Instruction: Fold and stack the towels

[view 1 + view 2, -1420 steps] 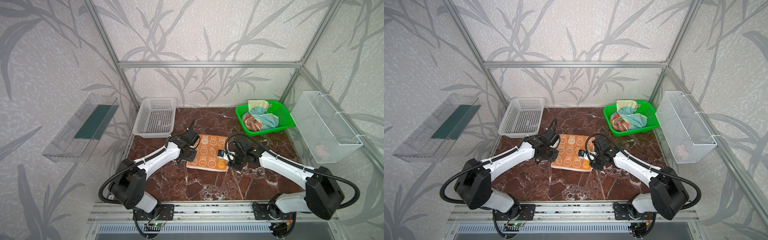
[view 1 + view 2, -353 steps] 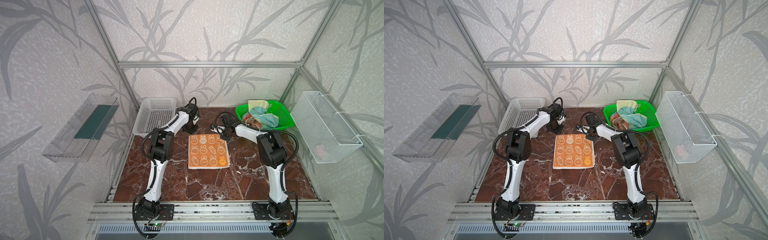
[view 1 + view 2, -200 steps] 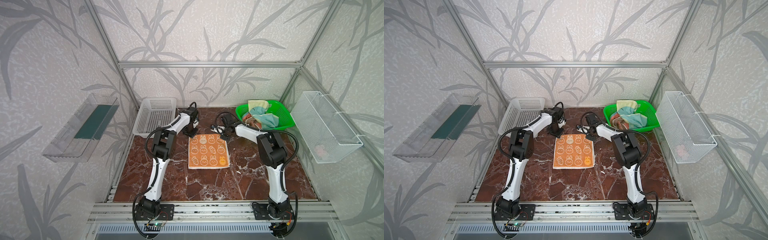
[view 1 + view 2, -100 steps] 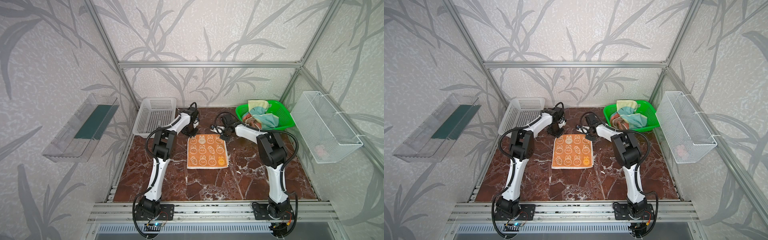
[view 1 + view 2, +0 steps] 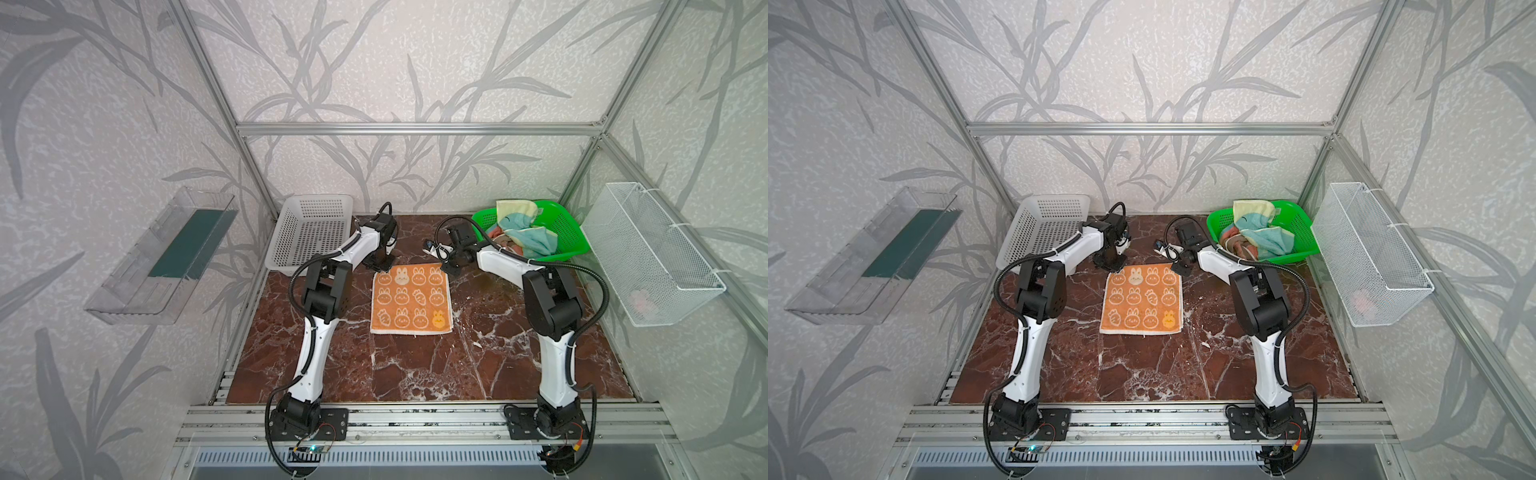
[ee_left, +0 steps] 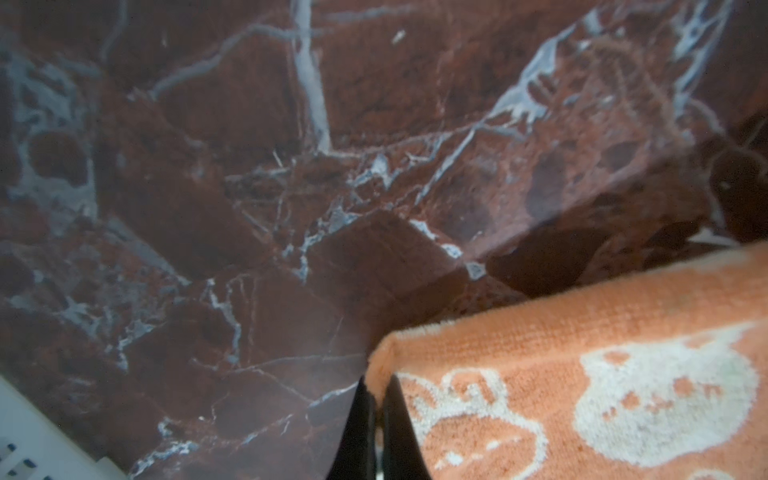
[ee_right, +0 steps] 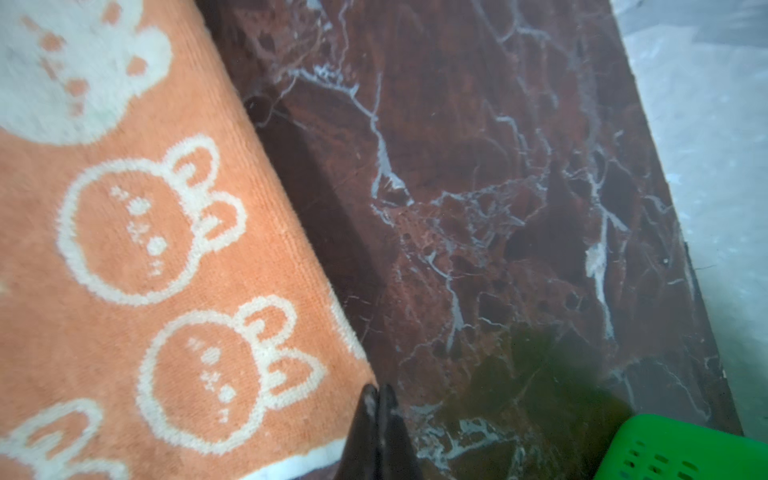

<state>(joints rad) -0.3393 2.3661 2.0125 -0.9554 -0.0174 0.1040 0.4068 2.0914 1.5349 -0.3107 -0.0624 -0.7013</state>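
Two shut pinches: left gripper (image 6: 376, 397), probably right gripper (image 7: 376, 392) too, on orange bunny towel (image 5: 411, 301) corners nearest back wall (image 5: 415, 174); lift level together.

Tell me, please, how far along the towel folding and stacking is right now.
Done: the orange towel lies spread flat on the table, unfolded. In hand: the left gripper and right gripper are each shut on one of its far corners, seemingly ready for the first fold. Left: every fold, plus the other towels, which lie crumpled in the green basket; nothing is stacked yet.
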